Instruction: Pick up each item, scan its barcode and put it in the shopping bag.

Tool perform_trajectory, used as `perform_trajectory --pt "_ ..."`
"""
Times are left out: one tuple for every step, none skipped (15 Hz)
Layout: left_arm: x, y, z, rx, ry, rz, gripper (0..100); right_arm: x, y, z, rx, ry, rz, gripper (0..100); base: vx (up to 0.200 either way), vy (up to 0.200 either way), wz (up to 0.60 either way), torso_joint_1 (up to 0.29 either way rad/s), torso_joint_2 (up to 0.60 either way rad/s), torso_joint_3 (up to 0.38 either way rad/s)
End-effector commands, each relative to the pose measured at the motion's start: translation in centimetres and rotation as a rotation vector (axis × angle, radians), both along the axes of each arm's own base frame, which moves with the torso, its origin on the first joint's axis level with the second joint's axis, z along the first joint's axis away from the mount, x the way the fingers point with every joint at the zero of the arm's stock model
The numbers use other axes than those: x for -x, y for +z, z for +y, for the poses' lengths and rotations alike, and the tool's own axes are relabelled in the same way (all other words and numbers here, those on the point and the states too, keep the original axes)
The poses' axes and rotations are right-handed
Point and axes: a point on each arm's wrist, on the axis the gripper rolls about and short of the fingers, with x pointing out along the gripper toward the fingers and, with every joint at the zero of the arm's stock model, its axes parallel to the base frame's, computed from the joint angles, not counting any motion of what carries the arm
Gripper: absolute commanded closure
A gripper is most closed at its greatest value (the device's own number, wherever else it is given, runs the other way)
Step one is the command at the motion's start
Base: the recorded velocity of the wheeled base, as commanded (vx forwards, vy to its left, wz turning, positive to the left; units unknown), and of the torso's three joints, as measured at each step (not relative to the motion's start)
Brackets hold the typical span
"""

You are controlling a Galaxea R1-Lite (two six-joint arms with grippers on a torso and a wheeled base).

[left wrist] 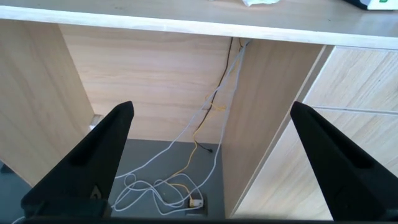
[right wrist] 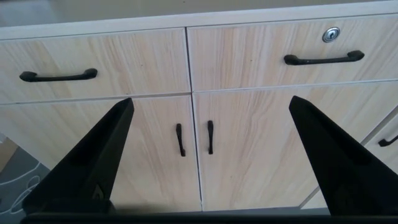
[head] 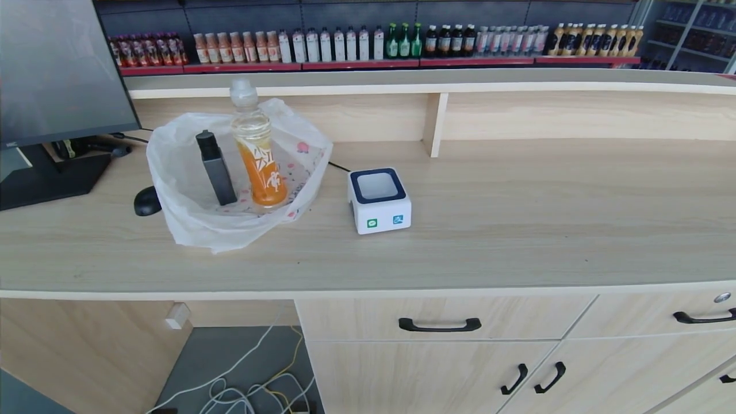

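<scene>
Light wood counter [head: 517, 230], shop shelf of bottles [head: 356, 43] behind. Left gripper [left wrist: 211, 109]: fingers spread wide, nothing held, facing the open bay under the counter with loose cables [left wrist: 216, 93]. Right gripper [right wrist: 210, 102]: wide and empty too, facing the cabinet doors [right wrist: 249, 155]. White shopping bag [head: 190, 224] on the counter holds an upright orange drink bottle [head: 260, 167], white figure on its label, text unreadable, and a dark grey box [head: 217, 169] beside it. White scanner [head: 378, 200], green and blue icons on front, just right of the bag.
</scene>
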Motion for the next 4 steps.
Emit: perform_trajectory --pt "0.0 0.0 0.0 0.0 0.0 0.0 0 -0.01 0.01 0.0 0.001 0.0 0.001 0 0.0 0.0 0.0 0.0 0.0 0.0" --pt "0.0 0.0 0.0 0.0 0.0 0.0 0 -0.01 0.01 0.0 0.002 0.0 0.001 0 0.0 0.0 0.0 0.0 0.0 0.0" --pt "0.0 0.0 0.0 0.0 0.0 0.0 0 -0.01 0.01 0.0 0.004 0.0 0.001 0 0.0 0.0 0.0 0.0 0.0 0.0" --pt "0.0 0.0 0.0 0.0 0.0 0.0 0 -0.01 0.01 0.0 0.001 0.002 0.001 0 0.0 0.0 0.0 0.0 0.0 0.0"
